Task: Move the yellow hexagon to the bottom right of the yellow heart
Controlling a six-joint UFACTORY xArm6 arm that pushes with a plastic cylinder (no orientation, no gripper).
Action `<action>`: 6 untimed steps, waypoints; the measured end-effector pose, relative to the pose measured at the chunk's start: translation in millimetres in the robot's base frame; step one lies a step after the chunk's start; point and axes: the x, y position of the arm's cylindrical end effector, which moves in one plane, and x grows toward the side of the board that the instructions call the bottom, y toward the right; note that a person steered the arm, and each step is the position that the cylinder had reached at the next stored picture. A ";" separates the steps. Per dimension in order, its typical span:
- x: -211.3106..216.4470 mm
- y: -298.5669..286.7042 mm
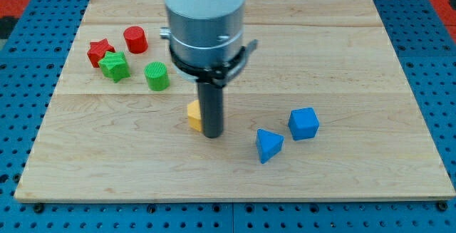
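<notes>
One yellow block (193, 115), shape seemingly hexagonal, touches my tip (212, 135) on the wooden board (356, 62); no fingers show.

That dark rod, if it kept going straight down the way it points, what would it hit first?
The wooden board. My tip already appears to rest on it, just right of a yellow block, mostly hidden behind the rod, so its shape is unclear.

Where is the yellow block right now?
The yellow block sits near the board's middle, mostly hidden behind my tip, touching its left side in the view. The green cylinder is its nearest neighbour, up-left.
</notes>
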 end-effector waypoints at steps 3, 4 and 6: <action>-17.5 -58.0; -53.9 -20.1; -101.8 19.3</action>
